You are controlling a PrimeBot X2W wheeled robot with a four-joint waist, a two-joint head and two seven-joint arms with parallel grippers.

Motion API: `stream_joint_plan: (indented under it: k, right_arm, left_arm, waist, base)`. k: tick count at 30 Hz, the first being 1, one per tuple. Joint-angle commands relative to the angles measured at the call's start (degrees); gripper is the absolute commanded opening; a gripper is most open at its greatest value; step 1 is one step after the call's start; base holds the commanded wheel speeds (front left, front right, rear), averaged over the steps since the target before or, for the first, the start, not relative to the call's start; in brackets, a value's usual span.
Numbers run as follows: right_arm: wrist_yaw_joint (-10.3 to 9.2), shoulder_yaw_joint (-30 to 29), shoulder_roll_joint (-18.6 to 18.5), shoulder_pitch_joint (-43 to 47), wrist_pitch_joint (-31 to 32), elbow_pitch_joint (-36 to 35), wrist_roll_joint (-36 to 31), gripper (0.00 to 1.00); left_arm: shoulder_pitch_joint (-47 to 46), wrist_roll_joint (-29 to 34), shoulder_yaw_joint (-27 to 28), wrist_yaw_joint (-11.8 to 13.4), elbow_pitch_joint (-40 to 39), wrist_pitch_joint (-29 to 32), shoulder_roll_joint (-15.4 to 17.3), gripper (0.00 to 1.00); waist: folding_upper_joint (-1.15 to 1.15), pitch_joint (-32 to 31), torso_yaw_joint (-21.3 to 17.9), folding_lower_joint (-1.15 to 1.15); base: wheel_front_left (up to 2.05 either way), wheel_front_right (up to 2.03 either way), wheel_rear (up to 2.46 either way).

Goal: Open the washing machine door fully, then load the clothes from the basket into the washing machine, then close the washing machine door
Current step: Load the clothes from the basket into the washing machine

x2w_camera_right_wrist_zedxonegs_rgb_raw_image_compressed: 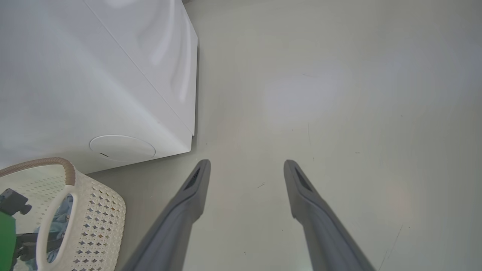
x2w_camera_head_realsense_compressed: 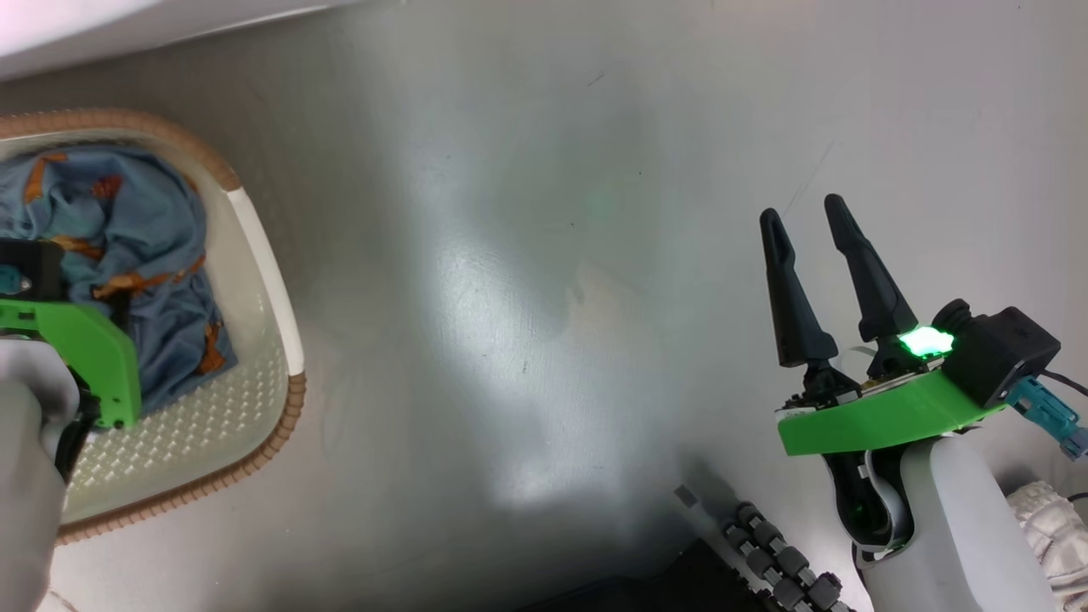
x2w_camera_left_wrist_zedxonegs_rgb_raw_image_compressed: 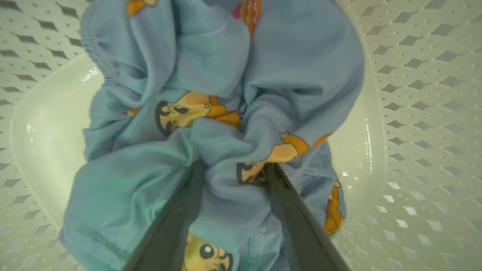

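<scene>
Down inside the basket (x2w_camera_left_wrist_zedxonegs_rgb_raw_image_compressed: 421,113), the clothes (x2w_camera_left_wrist_zedxonegs_rgb_raw_image_compressed: 301,75) are lying in a crumpled blue heap with little cartoon faces on them. The left jaws are pointing straight down into that heap. Their two dark fingers (x2w_camera_left_wrist_zedxonegs_rgb_raw_image_compressed: 169,229) are standing apart. A puffy fold of the blue cloth is sitting right between them and touching both. Whether they are squeezing it is not clear.

Over on the other side, the right jaws are hanging above the bare grey floor (x2w_camera_head_realsense_compressed: 510,255), well away from the basket and the clothes. Their fingers (x2w_camera_head_realsense_compressed: 790,289) are spread wide over the floor.

From the right wrist, the basket is sitting on the floor just in front of the white washing machine (x2w_camera_right_wrist_zedxonegs_rgb_raw_image_compressed: 94,75), near its round lower hatch (x2w_camera_right_wrist_zedxonegs_rgb_raw_image_compressed: 122,148).
</scene>
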Motion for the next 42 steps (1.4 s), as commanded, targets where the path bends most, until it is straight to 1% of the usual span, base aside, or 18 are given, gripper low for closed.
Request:
stream_joint_plan:
  k: [1,5,8,15,18,22,24,26,27,32,38,42]
  right_arm:
    - [0.09,0.9,0.03,1.57,-0.27,-1.08,0.0,1.0]
    - [0.09,0.83,0.03,1.42,-0.27,-0.93,-0.07,1.0]
    - [0.09,0.61,0.03,1.39,-0.27,-0.74,-0.25,1.0]
    - [0.09,-0.29,0.03,1.41,-0.27,-0.5,-0.62,1.0]
    - [0.09,-0.63,0.03,1.56,-0.27,-0.31,-0.93,1.0]
    - [0.09,-0.79,0.03,1.69,-0.27,-0.01,-1.32,1.0]
    - [0.09,-0.95,0.03,1.74,-0.27,0.15,-1.65,1.0]
    - [0.09,-1.18,0.03,1.79,-0.27,0.32,-1.95,1.0]
    - [0.09,-1.18,0.03,1.79,-0.27,0.32,-1.95,1.0]
    - [0.09,-1.43,0.03,2.19,-0.27,1.03,-2.79,1.0]
    - [0.09,-1.52,0.03,2.91,-0.27,2.09,-3.68,1.0]
    - [0.09,-1.57,0.03,3.75,-0.27,2.76,-4.16,1.0]
  left_arm:
    - [0.71,0.04,1.0,-0.07,0.63,-0.36,1.71,0.0]
    - [0.89,-0.39,0.85,-0.09,1.44,-1.63,0.66,0.0]
    - [1.52,-0.92,0.94,-0.1,1.71,-3.72,-0.12,0.0]
    - [4.68,-3.49,2.54,-0.13,2.1,-10.74,-1.55,0.0]
    - [6.08,-4.12,3.05,-0.13,1.48,-13.09,-2.17,0.0]
    - [8.09,-4.9,4.51,0.15,-0.61,-14.64,-2.53,0.0]
    - [9.14,-5.09,5.65,0.45,-2.86,-14.82,-2.54,0.0]
    - [10.72,-5.0,7.75,1.3,-7.06,-14.86,-2.36,0.0]
    - [10.72,-5.0,7.75,1.3,-7.06,-14.86,-2.36,0.0]
    - [17.23,-3.36,13.37,3.47,-17.12,-14.88,-2.96,0.0]
    - [24.99,-0.38,20.78,4.15,-26.96,-14.88,-4.75,0.0]
    - [29.43,2.28,25.74,4.32,-32.59,-14.89,-6.75,0.0]
  waist:
    - [0.0,-0.17,0.12,0.0]
    - [0.0,-0.92,0.44,0.0]
    - [0.0,-2.13,0.85,0.0]
    - [0.0,-6.33,1.93,0.0]
    - [0.0,-8.27,2.7,0.0]
    - [0.0,-11.01,3.73,0.0]
    - [0.0,-12.36,4.36,0.0]
    - [0.0,-13.84,5.04,0.0]
    - [0.0,-13.84,5.04,0.0]
    - [0.0,-18.06,6.6,0.0]
    - [0.0,-23.37,8.33,0.0]
    - [0.0,-26.77,9.36,0.0]
  base:
    - [0.0,0.0,0.0]
    - [0.0,0.0,0.0]
    - [0.0,0.0,0.0]
    - [0.0,0.0,0.0]
    - [0.0,0.0,0.0]
    - [0.0,0.0,0.0]
    - [0.0,0.0,0.0]
    - [0.0,0.0,0.0]
    - [0.0,0.0,0.0]
    - [0.0,0.0,0.0]
    - [0.0,0.0,0.0]
    - [0.0,0.0,0.0]
